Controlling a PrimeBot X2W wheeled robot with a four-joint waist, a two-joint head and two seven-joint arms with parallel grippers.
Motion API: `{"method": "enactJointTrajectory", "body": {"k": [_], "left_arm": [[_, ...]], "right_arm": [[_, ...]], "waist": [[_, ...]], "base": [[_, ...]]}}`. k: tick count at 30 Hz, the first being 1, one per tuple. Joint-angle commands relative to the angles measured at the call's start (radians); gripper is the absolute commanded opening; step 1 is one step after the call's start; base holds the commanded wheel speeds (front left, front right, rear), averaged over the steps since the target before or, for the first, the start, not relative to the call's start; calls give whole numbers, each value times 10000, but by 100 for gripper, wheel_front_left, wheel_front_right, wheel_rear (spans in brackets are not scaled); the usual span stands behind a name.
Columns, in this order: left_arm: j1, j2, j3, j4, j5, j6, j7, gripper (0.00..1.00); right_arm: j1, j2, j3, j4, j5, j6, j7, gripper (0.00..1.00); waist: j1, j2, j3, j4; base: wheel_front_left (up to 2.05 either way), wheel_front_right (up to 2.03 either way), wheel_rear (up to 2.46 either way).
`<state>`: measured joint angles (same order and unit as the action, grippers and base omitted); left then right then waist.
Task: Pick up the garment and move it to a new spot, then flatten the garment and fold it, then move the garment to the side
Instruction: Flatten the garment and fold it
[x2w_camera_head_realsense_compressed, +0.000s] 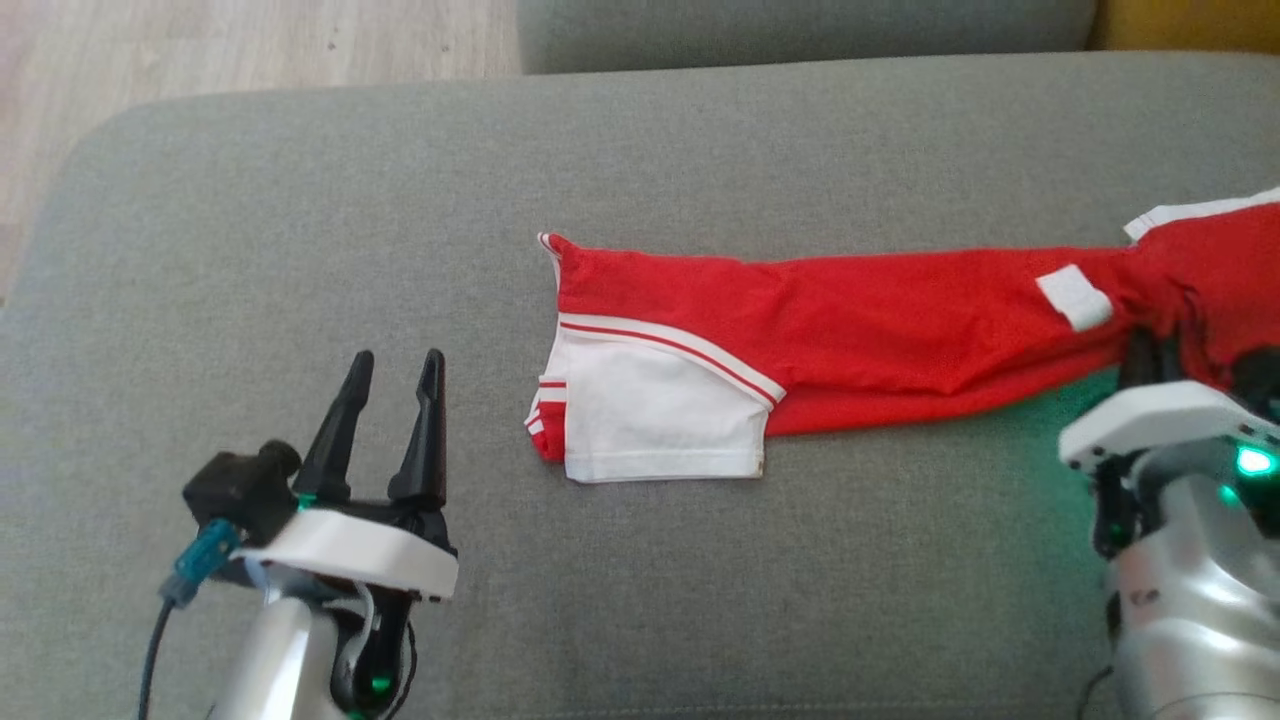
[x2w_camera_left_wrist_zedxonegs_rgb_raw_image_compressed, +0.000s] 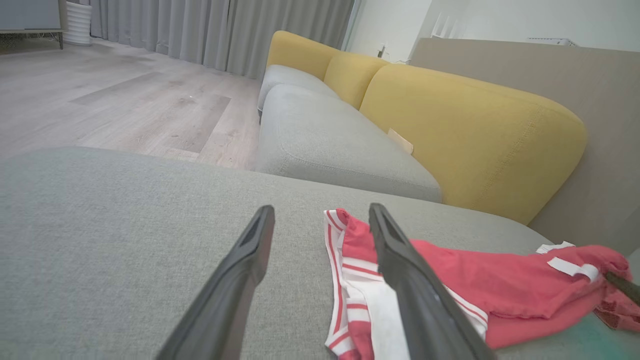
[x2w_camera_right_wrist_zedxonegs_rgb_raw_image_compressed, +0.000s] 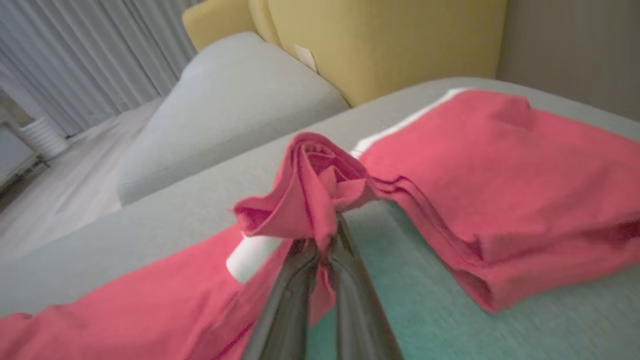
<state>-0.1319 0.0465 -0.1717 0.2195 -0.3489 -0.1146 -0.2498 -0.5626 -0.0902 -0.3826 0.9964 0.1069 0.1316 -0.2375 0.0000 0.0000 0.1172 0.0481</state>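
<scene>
Nearest, at about 7 o'clock in the head view, the left gripper (x2w_camera_head_realsense_compressed: 398, 355) hovers over the grey cushion (x2w_camera_head_realsense_compressed: 640, 150) with its two dark fingers spread wide, holding nothing and pointing toward 12 o'clock. At about 4 o'clock the right gripper (x2w_camera_right_wrist_zedxonegs_rgb_raw_image_compressed: 324, 240) has its fingers pressed together on a bunched fold of the red garment (x2w_camera_head_realsense_compressed: 900, 330). In the right wrist view the cloth twists up into a small rosette just above the fingertips, raised off the cushion.

The garment lies on the cushion as a long red band running from the middle of the head view out to 3 o'clock. Its end at the centre carries a white panel (x2w_camera_head_realsense_compressed: 650, 420) edged with red stripes and sits flat, just to the 2 o'clock side of the left gripper and apart from it. A small white tag (x2w_camera_head_realsense_compressed: 1075, 297) shows near the pinched part. Beyond the pinch, toward 2 o'clock, the rest of the garment lies folded in several layers.

Farther off, at 12 o'clock, are a second grey cushion (x2w_camera_left_wrist_zedxonegs_rgb_raw_image_compressed: 320, 135) and a yellow backrest (x2w_camera_left_wrist_zedxonegs_rgb_raw_image_compressed: 475, 130). The wooden floor (x2w_camera_left_wrist_zedxonegs_rgb_raw_image_compressed: 125, 100) lies toward 10 o'clock.
</scene>
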Motion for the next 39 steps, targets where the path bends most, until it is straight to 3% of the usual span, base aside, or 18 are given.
{"method": "enactJointTrajectory", "body": {"k": [1, 9, 17, 25, 38, 39], "left_arm": [[-157, 38, 324, -294, -64, 24, -120, 100], [81, 38, 266, -255, -139, 94, -120, 100], [209, 37, 239, -237, -190, 107, -120, 100], [152, 37, 43, -232, -319, 171, -120, 100], [153, 37, -97, -145, -455, 203, -120, 100], [164, 37, -100, -133, -456, 204, -120, 100]], "right_arm": [[-295, 178, 599, -523, 178, -9, -138, 0], [441, 394, 4309, -2383, 2390, -9, 286, 0], [1012, 398, 6613, -3722, 3693, -9, 777, 0], [973, 399, 7903, -3718, 4348, -9, 926, 0], [416, 399, 9569, -2261, 5378, -9, 510, 0], [390, 399, 9827, -2238, 5504, -9, 483, 42]], "waist": [[0, 0, -124, 64], [0, 0, -594, 557], [0, 0, -680, 1099], [0, 0, -493, 1886], [0, 0, -243, 2718], [0, 0, -247, 2725]], "base": [[0, 0, 0], [0, 0, 0], [0, 0, 0], [0, 0, 0], [0, 0, 0], [0, 0, 0]]}}
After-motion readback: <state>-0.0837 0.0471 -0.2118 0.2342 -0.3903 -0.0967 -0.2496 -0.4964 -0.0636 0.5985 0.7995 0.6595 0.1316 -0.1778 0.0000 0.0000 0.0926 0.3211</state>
